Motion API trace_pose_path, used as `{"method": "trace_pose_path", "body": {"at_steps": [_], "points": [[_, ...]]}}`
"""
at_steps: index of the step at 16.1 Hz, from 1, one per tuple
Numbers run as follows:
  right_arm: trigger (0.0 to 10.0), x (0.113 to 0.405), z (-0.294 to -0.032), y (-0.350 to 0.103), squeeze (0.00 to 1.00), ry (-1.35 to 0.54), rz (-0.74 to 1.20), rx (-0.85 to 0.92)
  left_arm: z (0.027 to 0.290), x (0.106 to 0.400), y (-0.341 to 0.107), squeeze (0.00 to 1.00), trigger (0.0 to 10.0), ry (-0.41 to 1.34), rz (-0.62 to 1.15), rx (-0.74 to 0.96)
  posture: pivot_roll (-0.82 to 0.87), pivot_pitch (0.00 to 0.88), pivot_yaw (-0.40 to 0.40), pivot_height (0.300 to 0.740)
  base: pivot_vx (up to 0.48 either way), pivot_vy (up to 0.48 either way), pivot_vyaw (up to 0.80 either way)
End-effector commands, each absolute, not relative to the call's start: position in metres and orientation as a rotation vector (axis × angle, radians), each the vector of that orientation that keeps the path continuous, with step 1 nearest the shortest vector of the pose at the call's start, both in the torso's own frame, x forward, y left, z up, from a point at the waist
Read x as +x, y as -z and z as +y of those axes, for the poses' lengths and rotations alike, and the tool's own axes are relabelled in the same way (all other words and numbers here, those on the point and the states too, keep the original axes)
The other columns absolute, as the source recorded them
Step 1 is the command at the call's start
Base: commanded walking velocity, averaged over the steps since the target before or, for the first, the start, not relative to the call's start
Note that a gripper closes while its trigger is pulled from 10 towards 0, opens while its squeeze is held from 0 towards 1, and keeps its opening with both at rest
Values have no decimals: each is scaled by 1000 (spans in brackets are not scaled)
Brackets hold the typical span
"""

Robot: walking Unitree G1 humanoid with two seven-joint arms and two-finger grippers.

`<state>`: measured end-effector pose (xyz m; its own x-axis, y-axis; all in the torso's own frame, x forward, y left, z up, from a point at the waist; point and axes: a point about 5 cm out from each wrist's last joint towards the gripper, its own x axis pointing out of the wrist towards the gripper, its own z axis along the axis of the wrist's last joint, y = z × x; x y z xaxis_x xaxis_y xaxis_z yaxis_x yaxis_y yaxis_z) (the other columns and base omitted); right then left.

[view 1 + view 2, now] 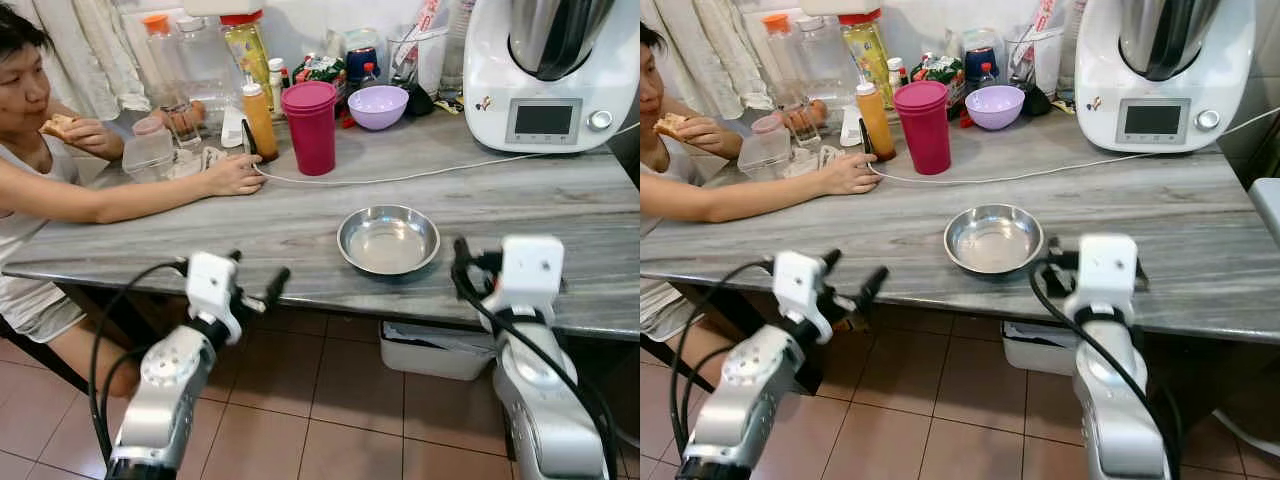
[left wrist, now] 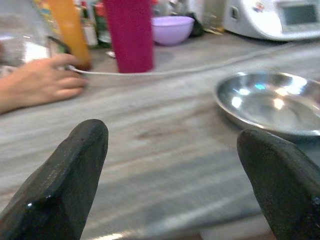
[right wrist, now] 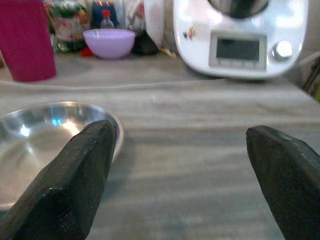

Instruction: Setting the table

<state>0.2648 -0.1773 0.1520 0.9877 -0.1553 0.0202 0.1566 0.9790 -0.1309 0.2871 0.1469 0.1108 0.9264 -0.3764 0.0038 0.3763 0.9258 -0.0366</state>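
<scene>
Right claw (image 1: 1052,262) and left claw (image 1: 258,285) hovering released at bench (image 1: 560,200) near edge.

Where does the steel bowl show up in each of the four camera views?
Left eye: steel bowl center, near table edge.
Right eye: bowl center, beside the right hand.
Left wrist: bowl beyond one finger.
Right wrist: bowl behind one finger.
Shared landmark: magenta cup standing behind it.
</scene>
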Motion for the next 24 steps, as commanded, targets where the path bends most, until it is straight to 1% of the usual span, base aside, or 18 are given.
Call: {"method": "trace_pose_path", "body": {"at_steps": [1,2,4,7,8,13,15,19,23,24], "points": [[10000,262,-172,-158,0,148,-35,-63,153,290,-110,0,10000,339,18,-39,-266,0,146,740,0,0,0],[10000,261,-174,-152,0,189,-11,-102,153,291,-108,0,10000,330,35,-38,-266,0,144,740,0,0,0],[10000,259,-169,-148,0,136,34,-41,153,290,-106,0,10000,325,42,-31,-264,0,143,740,0,0,0],[10000,256,-164,-151,0,89,8,-28,153,289,-103,0,10000,296,54,-1,-260,0,139,740,0,0,0],[10000,257,-162,-151,0,85,18,-4,151,288,-102,0,10000,295,56,10,-257,0,136,740,0,0,-494],[10000,257,-164,-150,0,89,31,-18,149,288,-99,0,10000,277,78,47,-262,0,134,740,0,0,-647],[10000,256,-163,-150,0,77,30,5,149,288,-99,0,10000,272,81,53,-263,0,133,740,0,0,0],[10000,256,-165,-145,0,100,76,-4,149,289,-98,0,10000,270,92,73,-267,0,136,740,-322,0,0],[10000,257,-166,-143,0,123,65,-47,149,289,-98,0,10000,274,95,81,-266,0,138,740,-395,0,0],[10000,257,-166,-144,0,128,55,-23,149,289,-97,0,10000,276,96,83,-267,0,139,740,-379,0,0]]}}
